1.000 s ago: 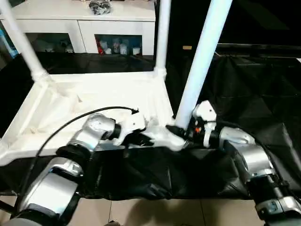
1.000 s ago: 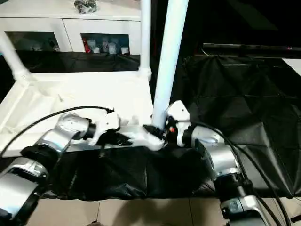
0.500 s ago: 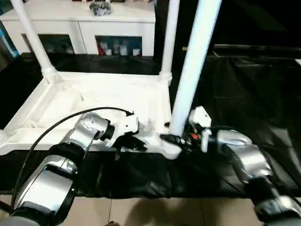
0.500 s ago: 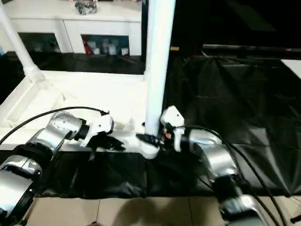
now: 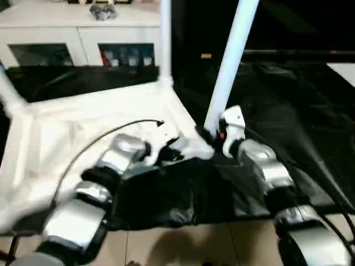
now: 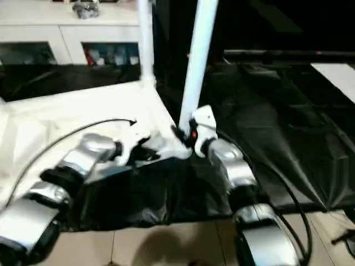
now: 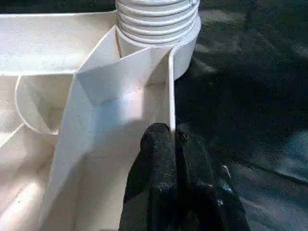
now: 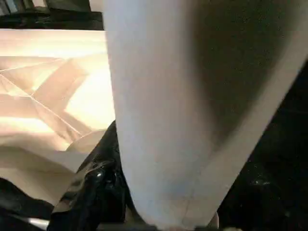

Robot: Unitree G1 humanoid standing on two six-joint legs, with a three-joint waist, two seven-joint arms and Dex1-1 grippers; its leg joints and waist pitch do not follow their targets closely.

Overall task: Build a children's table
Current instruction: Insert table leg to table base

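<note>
The children's table lies upside down: its white tabletop [image 5: 83,122] rests ribbed side up on a black cloth. My left gripper [image 5: 171,154] is shut on the thin rim wall near the front right corner. In the left wrist view its fingers [image 7: 156,154] pinch that wall just below the ribbed round socket [image 7: 159,24]. A long white leg [image 5: 228,72] rises from that corner, leaning slightly, with my right gripper [image 5: 209,136] shut around its base. Up close the leg [image 8: 192,120] has a black finger [image 8: 96,187] beside it. Two more legs [image 5: 165,50] [image 5: 6,94] stand in other corners.
A white glass-doored cabinet [image 5: 50,27] stands behind the table, with a small dark object on top. Black cloth [image 5: 288,111] covers the work surface to the right. Tiled floor [image 5: 194,246] shows along the near edge. A black cable loops over my left forearm.
The whole picture has swung and tilted, so the camera has moved. Both grippers keep their holds, the left on the rim and the right on the leg's base.
</note>
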